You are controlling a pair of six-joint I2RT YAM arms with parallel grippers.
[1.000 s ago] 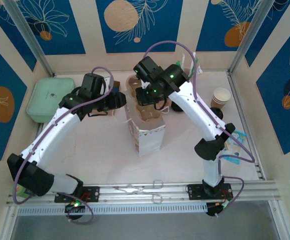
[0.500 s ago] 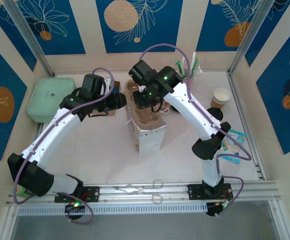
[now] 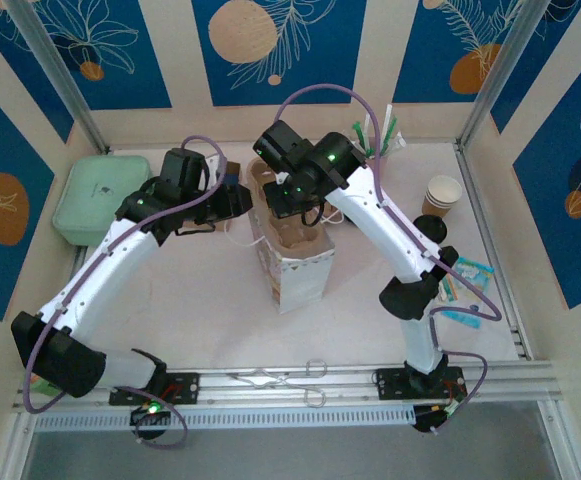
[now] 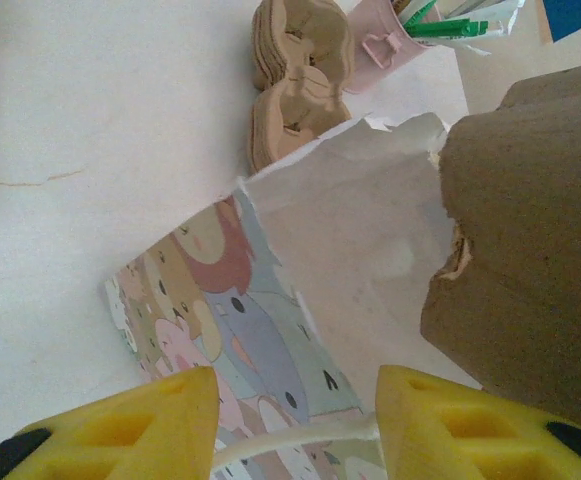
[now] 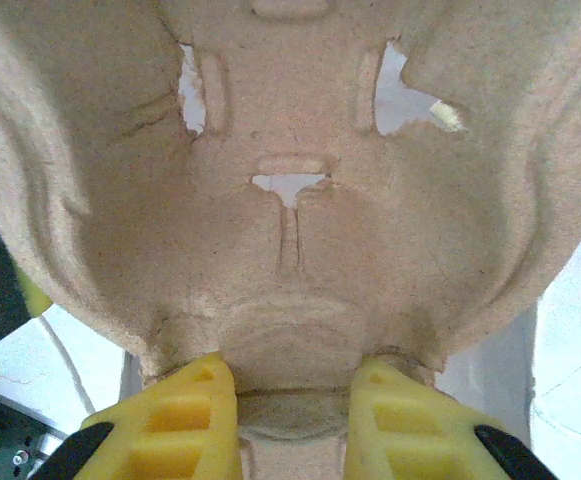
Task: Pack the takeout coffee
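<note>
Cartoon-animal printed paper bag (image 4: 210, 300), pulp cup carrier (image 5: 290, 230) pinched by right gripper (image 5: 290, 378)

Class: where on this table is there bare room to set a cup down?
Bare: between bag and near rail; between bag and right arm. Crowded: behind the bag, among carriers and straws.

White table (image 3: 210, 300), mint container (image 3: 95, 198), printed paper bag (image 3: 300, 275), stacked paper cups (image 3: 442, 193)
</note>
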